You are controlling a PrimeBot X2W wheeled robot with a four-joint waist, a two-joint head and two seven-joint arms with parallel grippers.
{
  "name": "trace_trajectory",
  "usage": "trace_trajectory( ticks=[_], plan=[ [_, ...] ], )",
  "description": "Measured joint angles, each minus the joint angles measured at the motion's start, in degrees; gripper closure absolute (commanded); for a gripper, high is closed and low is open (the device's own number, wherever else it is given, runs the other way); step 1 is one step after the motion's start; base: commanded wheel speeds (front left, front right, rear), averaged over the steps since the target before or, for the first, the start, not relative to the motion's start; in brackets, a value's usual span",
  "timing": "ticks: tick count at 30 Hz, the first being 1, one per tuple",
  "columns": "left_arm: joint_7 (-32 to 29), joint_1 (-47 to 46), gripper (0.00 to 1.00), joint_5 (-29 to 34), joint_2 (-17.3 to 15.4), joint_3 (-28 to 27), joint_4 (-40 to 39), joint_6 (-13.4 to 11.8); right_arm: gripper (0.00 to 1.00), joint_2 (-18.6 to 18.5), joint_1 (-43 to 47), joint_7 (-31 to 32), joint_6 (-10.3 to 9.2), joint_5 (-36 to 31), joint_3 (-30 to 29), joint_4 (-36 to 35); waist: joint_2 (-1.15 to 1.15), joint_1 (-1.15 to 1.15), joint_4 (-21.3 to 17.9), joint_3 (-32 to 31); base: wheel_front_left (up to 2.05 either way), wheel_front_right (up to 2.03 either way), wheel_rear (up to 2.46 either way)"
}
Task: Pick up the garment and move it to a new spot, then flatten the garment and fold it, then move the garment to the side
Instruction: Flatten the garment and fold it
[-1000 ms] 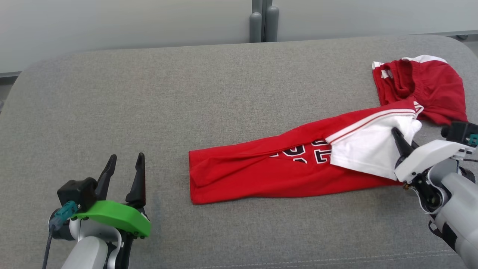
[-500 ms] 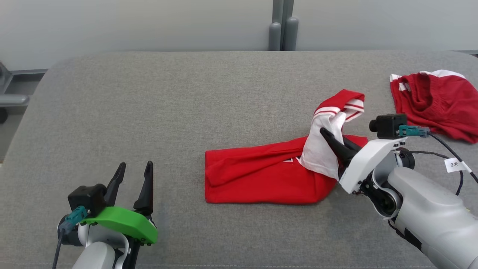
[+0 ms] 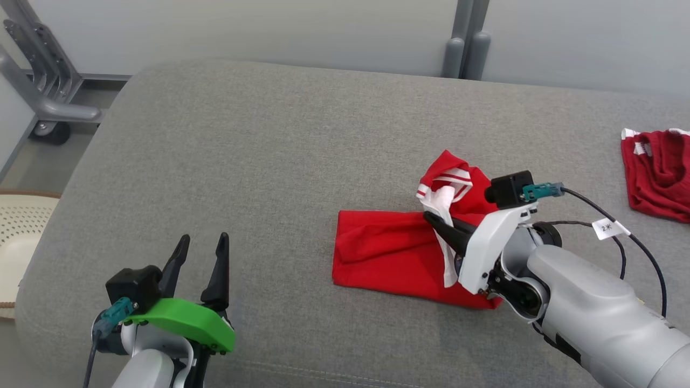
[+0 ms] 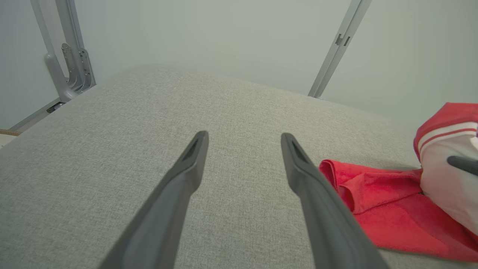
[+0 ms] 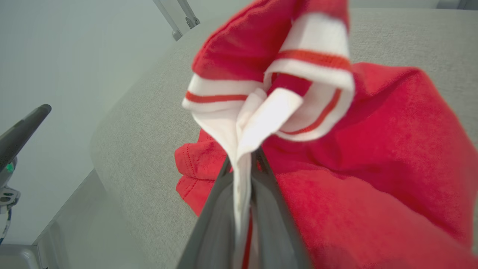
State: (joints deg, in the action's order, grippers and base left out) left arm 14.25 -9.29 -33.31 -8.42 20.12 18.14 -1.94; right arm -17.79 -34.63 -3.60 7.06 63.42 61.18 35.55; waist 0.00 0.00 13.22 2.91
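Lower left in the head view, the left gripper (image 3: 204,238) hovers empty, jaws spread, over the grey upholstered surface (image 3: 242,161). Right of centre lies the red jersey (image 3: 377,256), partly doubled over, its white-striped end raised in the tightly clamped right gripper (image 3: 431,217). A second red garment (image 3: 655,183) sits at the right edge. The fold looks under way; completing it and shifting the jersey aside remain.

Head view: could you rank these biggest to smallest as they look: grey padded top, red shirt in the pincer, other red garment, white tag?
1. grey padded top
2. red shirt, pinched by the right pincer
3. other red garment, cut off at the edge, so full size unsure
4. white tag
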Motion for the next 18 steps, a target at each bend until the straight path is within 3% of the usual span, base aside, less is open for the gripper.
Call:
trace_trajectory(
  ticks=[15, 17, 18],
  plan=[
    [0.0, 0.0, 0.00, 0.0, 0.5, -0.9, 0.0, 0.5, 0.99, 4.6, -3.0, 5.2, -1.18, 0.8, 0.5, 4.6, 0.00, 0.00, 5.4, 1.7, 0.00, 0.00, 0.00],
    [0.0, 0.0, 0.00, 0.0, 0.5, -1.5, 0.0, 0.5, 0.54, 5.3, -3.6, 5.4, -1.18, 0.8, 0.7, 5.3, 0.00, 0.00, 5.7, 1.9, 0.00, 0.00, 0.00],
    [0.0, 0.0, 0.00, 0.0, 0.5, -1.5, 0.0, 0.5, 0.05, 5.6, -3.9, 5.7, -1.18, 0.8, 0.7, 5.4, 0.00, 0.00, 5.8, 1.9, 0.00, 0.00, 0.00]
  ],
)
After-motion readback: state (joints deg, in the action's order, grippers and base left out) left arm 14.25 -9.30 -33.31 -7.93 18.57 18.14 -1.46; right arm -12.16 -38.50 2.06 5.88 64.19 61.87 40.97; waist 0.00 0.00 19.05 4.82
